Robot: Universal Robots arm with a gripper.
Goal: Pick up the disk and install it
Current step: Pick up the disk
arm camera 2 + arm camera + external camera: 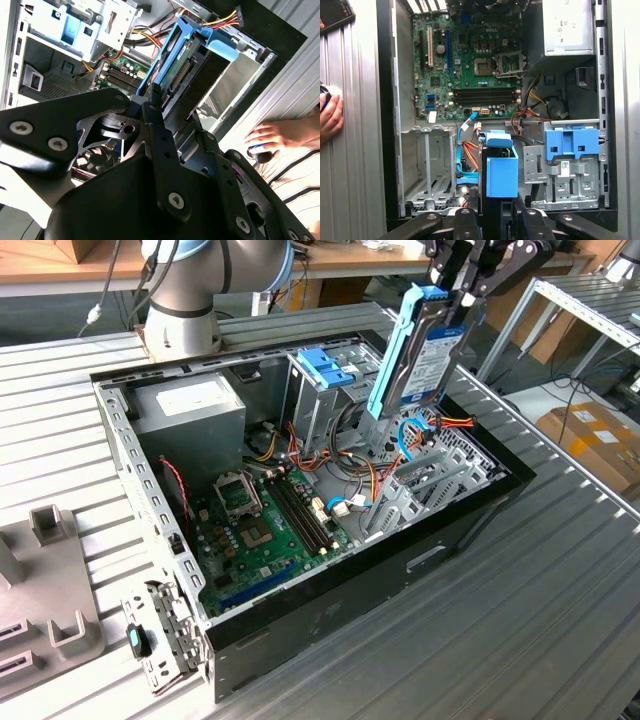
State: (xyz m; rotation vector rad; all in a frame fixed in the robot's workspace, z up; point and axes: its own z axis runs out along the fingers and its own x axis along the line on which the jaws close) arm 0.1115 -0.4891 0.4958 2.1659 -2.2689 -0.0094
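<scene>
Above the computer case (330, 590), my gripper (462, 302) clamps the disk (428, 355) upright by its top end; I judge it stiff, weighty, shock-sensitive, best held across its rails (392, 350).

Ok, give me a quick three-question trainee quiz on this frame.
1. True or false: the disk is already seated in a bay of the case.
2. The fingers are: A) open over the disk, B) shut on the disk, C) shut on a cable.
3. Fill in: the disk's side rails are ____ in colour.
Key: 1 false, it is held upright over the open case; 2 B; 3 blue.
</scene>
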